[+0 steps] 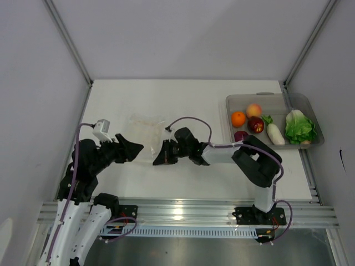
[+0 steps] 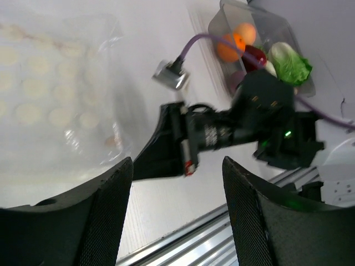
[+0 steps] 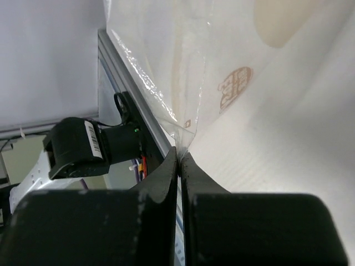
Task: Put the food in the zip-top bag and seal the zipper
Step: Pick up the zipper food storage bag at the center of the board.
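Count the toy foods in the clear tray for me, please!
7, all in the tray: orange, peach, red fruit, purple fruit at the near left, white radish, green cabbage, beige piece. More may hide underneath.

- Your left hand [image 2: 177,163] has broad black fingers [image 2: 105,221] with dotted mesh texture
- Your right arm [image 1: 258,163] is black with white sections
- Purple cables [image 1: 191,118] trail both arms; a green light [image 2: 287,133] shows

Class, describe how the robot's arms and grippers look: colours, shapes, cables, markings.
Left arm and right arm mix black joints with white links. The left gripper and right gripper have black tapered fingers, the left's pads fine-textured. Purple cables loop along each. One link carries a barcode label.
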Controlling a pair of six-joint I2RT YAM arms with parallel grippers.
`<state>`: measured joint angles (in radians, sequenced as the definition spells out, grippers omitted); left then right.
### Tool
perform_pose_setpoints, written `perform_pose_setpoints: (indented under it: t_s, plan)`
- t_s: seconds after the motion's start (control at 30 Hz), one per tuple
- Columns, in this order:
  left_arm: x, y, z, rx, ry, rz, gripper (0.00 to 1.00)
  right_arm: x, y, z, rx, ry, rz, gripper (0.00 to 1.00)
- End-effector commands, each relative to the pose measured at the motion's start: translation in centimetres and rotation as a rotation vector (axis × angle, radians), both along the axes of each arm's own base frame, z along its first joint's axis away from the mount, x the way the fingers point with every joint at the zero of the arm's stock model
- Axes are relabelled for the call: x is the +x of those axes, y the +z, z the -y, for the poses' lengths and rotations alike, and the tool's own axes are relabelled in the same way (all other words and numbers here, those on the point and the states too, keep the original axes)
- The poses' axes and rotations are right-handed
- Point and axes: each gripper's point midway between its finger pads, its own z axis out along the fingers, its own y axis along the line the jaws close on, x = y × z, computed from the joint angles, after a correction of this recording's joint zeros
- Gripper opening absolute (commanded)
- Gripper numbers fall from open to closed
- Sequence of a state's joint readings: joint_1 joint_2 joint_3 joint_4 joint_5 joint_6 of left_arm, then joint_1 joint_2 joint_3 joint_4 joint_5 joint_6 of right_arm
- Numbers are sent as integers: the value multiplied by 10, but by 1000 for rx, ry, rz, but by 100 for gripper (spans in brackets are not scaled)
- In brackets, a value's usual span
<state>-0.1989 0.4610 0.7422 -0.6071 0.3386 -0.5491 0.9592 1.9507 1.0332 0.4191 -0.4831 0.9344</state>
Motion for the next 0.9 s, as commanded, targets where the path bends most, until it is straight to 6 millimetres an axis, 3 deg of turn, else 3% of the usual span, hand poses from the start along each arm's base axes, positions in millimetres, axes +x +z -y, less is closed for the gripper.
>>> perform_pose_setpoints:
  t_s: [0.0, 0.13, 0.17, 0.3, 0.4, 0.53, 0.57, 0.63, 0.67, 0.77, 0.87]
  plan:
    - [3, 12, 10, 55, -96, 62, 68, 15, 32, 33, -7, -7, 52, 0]
    - [15, 3, 21, 146, -123, 37, 69, 30, 51, 70, -39, -13, 92, 0]
    - [10, 1, 33, 176, -167, 44, 69, 39, 53, 80, -49, -32, 94, 0]
    - [18, 0, 41, 330, -151, 87, 71, 41, 52, 118, -98, -43, 36, 0]
    - [26, -4, 45, 461, -131, 132, 73, 39, 64, 139, -78, -47, 36, 0]
    - [43, -7, 46, 620, -48, 206, 75, 26, 71, 157, -49, -35, 14, 0]
    - [44, -19, 47, 661, -44, 222, 75, 22, 74, 159, -33, -23, 3, 0]
    - [51, -4, 61, 633, -66, 341, 75, 19, 82, 165, -13, -30, 2, 0]
    - [49, -25, 63, 657, -106, 349, 74, 14, 83, 168, -7, -18, -15, 0]
    - [42, -16, 79, 594, -192, 500, 71, 8, 90, 179, 5, -23, -29, 0]
    - [34, -30, 83, 564, -236, 536, 69, 3, 101, 190, 42, -27, -38, 0]
